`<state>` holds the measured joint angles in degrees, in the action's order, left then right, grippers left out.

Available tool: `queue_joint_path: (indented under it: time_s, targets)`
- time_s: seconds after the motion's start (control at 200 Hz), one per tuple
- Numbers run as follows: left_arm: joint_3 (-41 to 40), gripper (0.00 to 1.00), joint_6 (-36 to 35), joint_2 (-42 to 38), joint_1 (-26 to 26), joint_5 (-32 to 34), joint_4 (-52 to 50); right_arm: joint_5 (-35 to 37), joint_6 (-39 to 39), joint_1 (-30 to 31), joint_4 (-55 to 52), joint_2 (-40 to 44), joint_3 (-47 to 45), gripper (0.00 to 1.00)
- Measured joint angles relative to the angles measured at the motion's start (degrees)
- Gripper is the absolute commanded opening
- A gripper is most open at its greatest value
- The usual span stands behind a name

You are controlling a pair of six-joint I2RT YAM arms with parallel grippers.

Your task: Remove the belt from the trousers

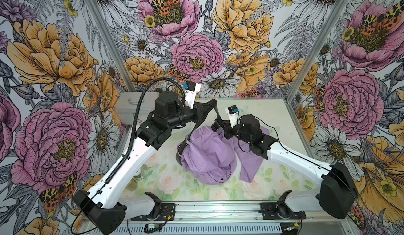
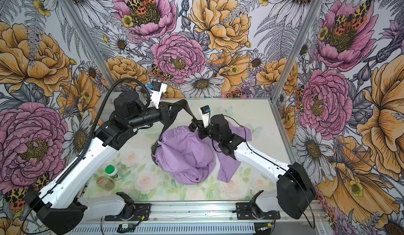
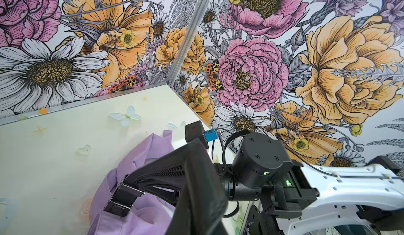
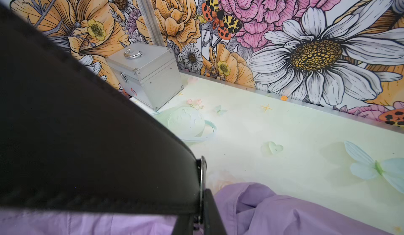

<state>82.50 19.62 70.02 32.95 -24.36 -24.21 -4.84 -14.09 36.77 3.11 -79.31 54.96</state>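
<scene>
Closest to a lens: the belt (image 4: pixel 87 135), a black strap filling the right wrist view, with its buckle (image 4: pixel 202 179) just beside the trousers (image 1: pixel 207 157). Right gripper (image 3: pixel 131 180) is pinched closed on the strap right at the buckle, fingers (image 3: pixel 157 172) meeting at the tips. Left gripper (image 1: pixel 201 112) is also clamped on the belt, further along, higher and toward the back-left of the table (image 1: pixel 273 113). Between the two, the strap drops steeply from the left gripper down to the right.

From the left gripper a second run drops forward to the lilac heap and curves round the waistband on its left side. That stretch looks threaded, so the belt is not out yet. Trousers are bunched mid-table, one leg lying toward the right arm. The right arm is nearer the garment, almost over the waistband; the left is well apart from it.

Judgement: the pull should follow the strap's line away from the waistband, up and back-left, or the fabric drags along. Silver case (image 4: pixel 148 76) sits in the back corner, out of the way.
</scene>
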Motion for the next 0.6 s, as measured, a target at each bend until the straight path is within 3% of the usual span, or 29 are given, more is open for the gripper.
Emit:
queue_joint_path:
  time_s: [0.085, 0.28, 0.6]
  targets:
    - [-0.13, 0.00, 0.04, 0.00, -0.24, -0.07, 0.09, 0.00, 0.00, -0.07, -0.02, 0.00, 0.00, 0.15]
    - [-0.13, 0.00, 1.07, -0.61, -0.35, -1.09, 3.26, 0.26, -0.02, -0.55, -1.97, -0.85, -0.24, 0.17]
    - [-0.13, 0.00, 1.49, -1.73, -0.46, -2.27, 5.55, 0.24, 0.02, -0.85, -3.91, -1.05, -0.79, 0.00]
